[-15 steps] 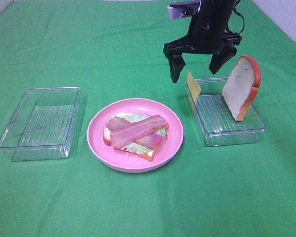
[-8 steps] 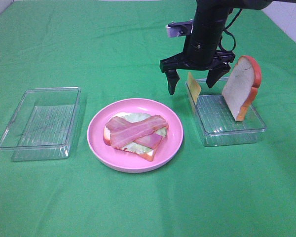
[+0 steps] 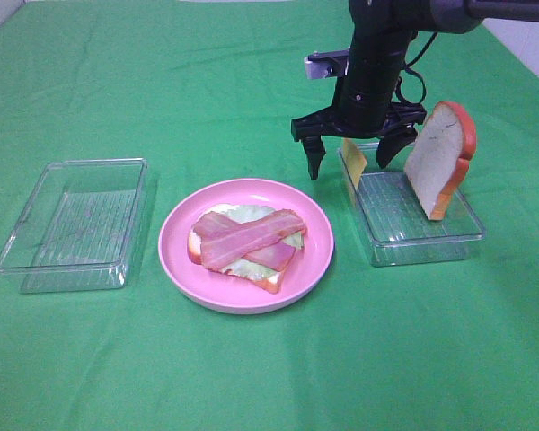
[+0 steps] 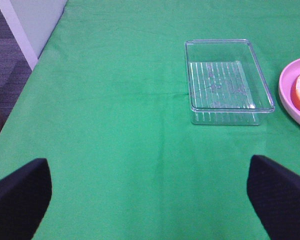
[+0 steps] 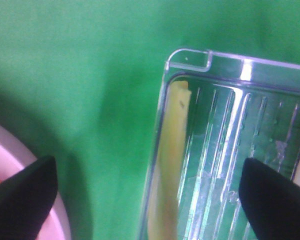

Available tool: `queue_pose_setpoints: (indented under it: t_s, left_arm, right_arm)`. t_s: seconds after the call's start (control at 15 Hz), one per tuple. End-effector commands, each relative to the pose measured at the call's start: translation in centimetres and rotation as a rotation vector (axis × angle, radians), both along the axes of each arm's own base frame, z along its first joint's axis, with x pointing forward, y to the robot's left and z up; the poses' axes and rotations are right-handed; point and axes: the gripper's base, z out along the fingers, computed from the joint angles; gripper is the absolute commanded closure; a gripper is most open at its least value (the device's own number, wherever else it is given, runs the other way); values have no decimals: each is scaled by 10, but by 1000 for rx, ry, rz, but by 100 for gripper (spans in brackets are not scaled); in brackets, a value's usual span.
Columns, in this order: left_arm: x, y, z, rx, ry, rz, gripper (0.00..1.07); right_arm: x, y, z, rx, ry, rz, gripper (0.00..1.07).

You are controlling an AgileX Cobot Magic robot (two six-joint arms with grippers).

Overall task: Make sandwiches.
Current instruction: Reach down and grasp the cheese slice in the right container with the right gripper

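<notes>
Lower than a second ago, the right gripper (image 3: 352, 153) has come down and its wide-spread black fingers now straddle the yellow cheese square (image 3: 352, 160), which stands on edge against the near-plate wall of the clear right tray (image 3: 449, 235). In the high view one finger hangs outside that wall, toward the pink plate (image 3: 319, 256), and the other inside the tray; nothing is gripped yet. Beyond the inner finger a white bread slice (image 3: 438, 160) with orange-brown crust leans upright on the tray's far side. On the plate, well apart from the gripper, the half-built sandwich (image 3: 245, 244) shows bread, pale green lettuce and two crossed pink bacon strips. The empty ribbed left tray (image 3: 72, 224) lies far off across the plate.

From the left wrist, the left gripper (image 4: 150, 200) is spread wide over bare green cloth (image 4: 115, 125), holding nothing, with the left tray ahead of it.

From the right wrist, the cheese (image 5: 171, 160) appears as a thin, matte, slightly bowed slab, edge-on just inside the glossy ridged tray wall (image 5: 157, 165), lying between the two dark fingertips.

To do this well, I judge the outer finger must clear the thin tray wall, or the squeeze will pinch plastic with the cheese and lift the tray; centre on the slab, then close gently.
</notes>
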Motion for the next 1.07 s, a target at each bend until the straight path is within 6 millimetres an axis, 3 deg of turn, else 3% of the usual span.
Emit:
queue_pose_setpoints:
  t_s: [0.07, 0.27, 0.6, 0.67, 0.8, 0.93, 1.07]
  left_arm:
    - [-2, -1, 0, -10, -16, 1, 6]
    - [-2, -1, 0, -10, -16, 1, 6]
    - [-2, -1, 0, -10, -16, 1, 6]
    - [-2, -1, 0, -10, -16, 1, 6]
    - [-2, -1, 0, -10, -16, 1, 6]
    - [-2, -1, 0, -10, -16, 1, 6]
    - [-2, -1, 0, -10, -16, 1, 6]
  right_arm:
    - [2, 0, 3, 5, -25, -10, 17]
    - [3, 0, 3, 4, -26, -8, 24]
    - [5, 0, 10, 1, -41, -2, 25]
    - [6, 0, 14, -4, -51, -2, 42]
    - [6, -2, 13, -24, -52, -15, 58]
    - [7, -3, 10, -35, -48, -15, 62]
    - [6, -3, 7, -41, -36, -21, 85]
